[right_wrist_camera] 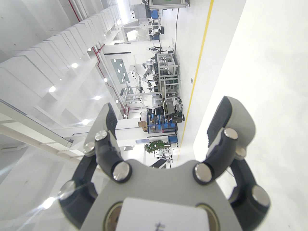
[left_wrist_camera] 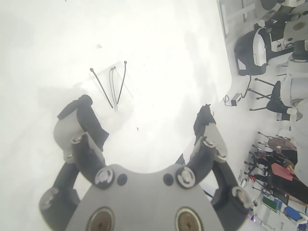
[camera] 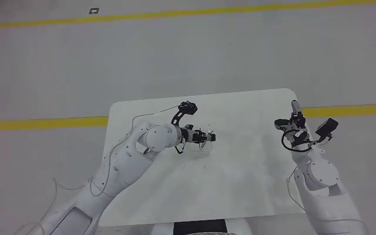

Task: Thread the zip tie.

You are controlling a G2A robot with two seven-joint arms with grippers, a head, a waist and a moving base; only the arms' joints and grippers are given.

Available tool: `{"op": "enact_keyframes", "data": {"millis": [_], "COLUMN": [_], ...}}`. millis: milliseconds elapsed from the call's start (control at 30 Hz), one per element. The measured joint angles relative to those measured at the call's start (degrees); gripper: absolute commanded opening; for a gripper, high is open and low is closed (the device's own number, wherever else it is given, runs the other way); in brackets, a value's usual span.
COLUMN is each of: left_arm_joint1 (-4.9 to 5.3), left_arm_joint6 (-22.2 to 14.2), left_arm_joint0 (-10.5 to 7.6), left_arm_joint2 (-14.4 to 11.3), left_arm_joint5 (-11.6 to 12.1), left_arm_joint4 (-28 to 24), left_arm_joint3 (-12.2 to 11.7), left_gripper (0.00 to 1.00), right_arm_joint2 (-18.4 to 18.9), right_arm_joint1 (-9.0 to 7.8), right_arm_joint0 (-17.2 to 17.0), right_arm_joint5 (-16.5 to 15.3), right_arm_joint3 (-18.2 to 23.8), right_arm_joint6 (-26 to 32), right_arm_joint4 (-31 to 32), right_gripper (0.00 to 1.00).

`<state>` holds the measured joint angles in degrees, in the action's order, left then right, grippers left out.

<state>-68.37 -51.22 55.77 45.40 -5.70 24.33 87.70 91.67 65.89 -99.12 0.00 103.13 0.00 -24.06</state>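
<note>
Zip ties (left_wrist_camera: 102,88), four of them, lie loose on the bench (left_wrist_camera: 168,49) just ahead of your left fingers (left_wrist_camera: 89,118), which are spread wide and empty. None looks threaded, so by my judgement the pick and the threading are both left. The ties fan out, tails nearest those fingers, heads pointing away. Your right fingers (right_wrist_camera: 216,121) are also wide and empty, well apart from the ties.

One table (camera: 252,188) holds four zip ties (left_wrist_camera: 102,88), it seems: two black, two thinner grey.
</note>
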Motion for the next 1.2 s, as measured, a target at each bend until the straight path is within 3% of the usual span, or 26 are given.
{"op": "enact_keyframes", "data": {"millis": [133,300,433,567,633,967,1067,1200], "left_arm_joint1": [-0.13,-1.02,-2.09,-3.53,-3.88,-3.87,-3.73,-4.11], "left_arm_joint6": [0.44,-0.77,-1.14,-0.99,-0.59,-0.34,1.62,1.75], "left_arm_joint0": [-0.30,-2.89,-5.03,-6.93,-7.47,-7.39,-6.52,-6.81], "left_arm_joint2": [-0.89,-3.95,-6.50,-8.96,-9.48,-9.43,-9.06,-9.32], "left_arm_joint5": [0.56,0.72,0.61,0.12,0.12,0.35,3.46,6.64], "left_arm_joint4": [1.18,2.75,2.44,-0.11,-0.46,-0.43,-1.39,-3.99], "left_arm_joint3": [0.05,-1.50,-3.81,-7.82,-8.48,-8.38,-9.29,-11.14], "left_gripper": [1.00,1.00,1.00,1.00,1.00,1.00,1.00,1.00], "right_arm_joint2": [0.00,0.00,0.00,0.00,0.00,0.00,0.00,0.00], "right_arm_joint1": [0.00,0.00,0.00,0.00,0.00,0.00,0.00,0.00], "right_arm_joint0": [0.00,0.00,0.00,0.00,0.00,0.00,0.00,0.00], "right_arm_joint5": [0.00,0.00,0.00,0.00,0.00,0.00,0.00,0.00], "right_arm_joint3": [0.00,0.00,0.00,0.00,0.00,0.00,0.00,0.00], "right_arm_joint6": [0.00,0.00,0.00,0.00,0.00,0.00,0.00,0.00], "right_arm_joint4": [0.00,0.00,0.00,0.00,0.00,0.00,0.00,0.00], "right_gripper": [1.00,1.00,1.00,1.00,1.00,1.00,1.00,1.00]}}
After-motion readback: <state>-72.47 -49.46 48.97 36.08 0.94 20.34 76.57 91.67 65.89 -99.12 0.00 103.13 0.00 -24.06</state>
